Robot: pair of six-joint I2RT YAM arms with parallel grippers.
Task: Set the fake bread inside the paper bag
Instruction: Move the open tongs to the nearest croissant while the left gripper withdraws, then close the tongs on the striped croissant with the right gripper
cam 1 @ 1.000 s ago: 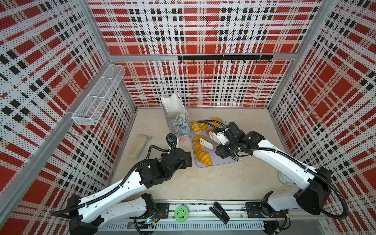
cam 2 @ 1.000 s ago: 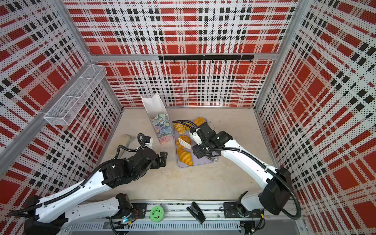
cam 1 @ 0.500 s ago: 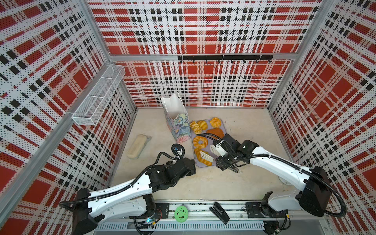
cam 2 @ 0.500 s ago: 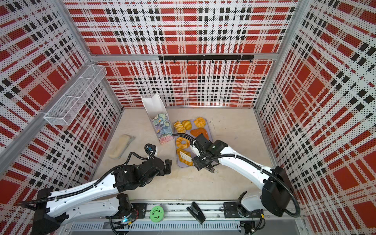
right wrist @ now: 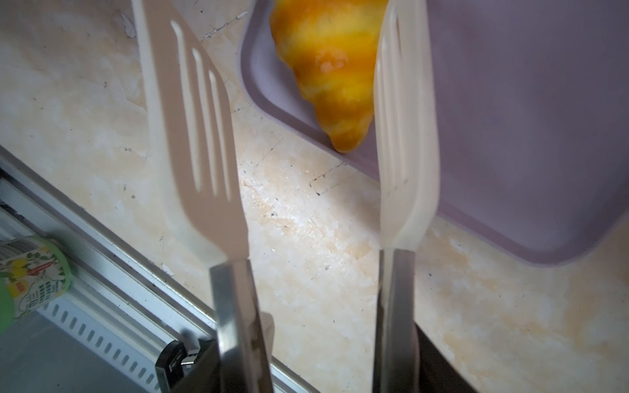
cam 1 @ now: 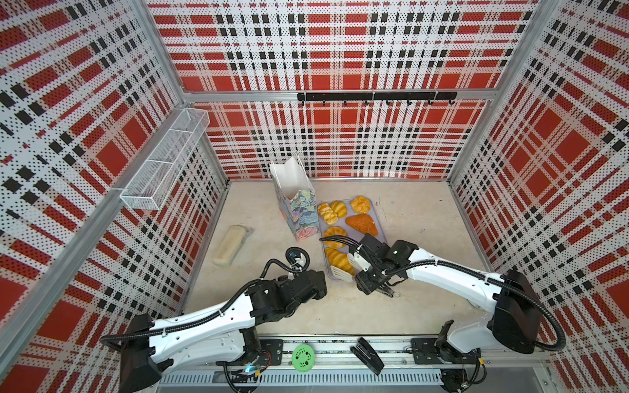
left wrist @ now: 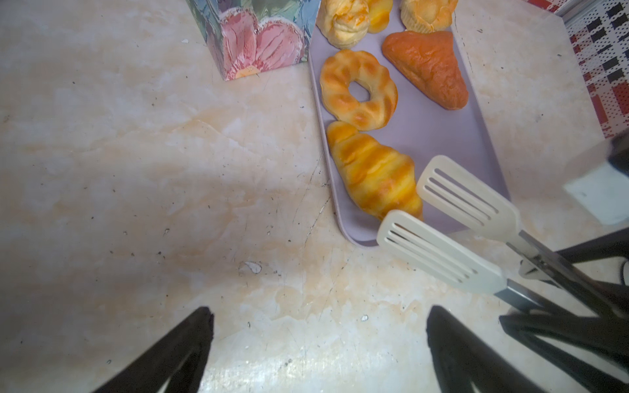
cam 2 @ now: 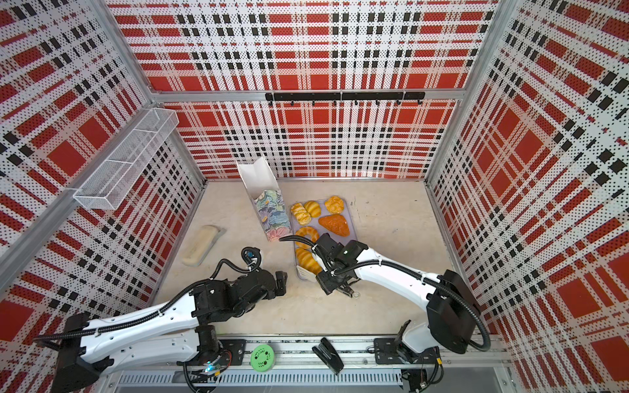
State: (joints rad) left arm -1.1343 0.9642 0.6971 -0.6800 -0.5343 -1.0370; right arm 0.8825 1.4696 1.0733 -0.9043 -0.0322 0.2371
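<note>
With the right end effector (cam 1: 364, 272) gripping the tongs (left wrist: 442, 251), blades apart, we are aiming to close them gently across the croissant (left wrist: 374, 173) at the tray's (left wrist: 442, 136) near corner; the paper bag (cam 1: 299, 211) is standing beside its far corner, the left end effector (left wrist: 318, 313) wide open, empty.

Bare surface (cam 1: 425, 211) is found open right of the tray (left wrist: 442, 136) and in front of it. The tray's far left side is walled off by the bag (cam 1: 299, 214), just beside it. Its near corner is overhung by the tongs (left wrist: 439, 253), next to a croissant (left wrist: 374, 173).
</note>
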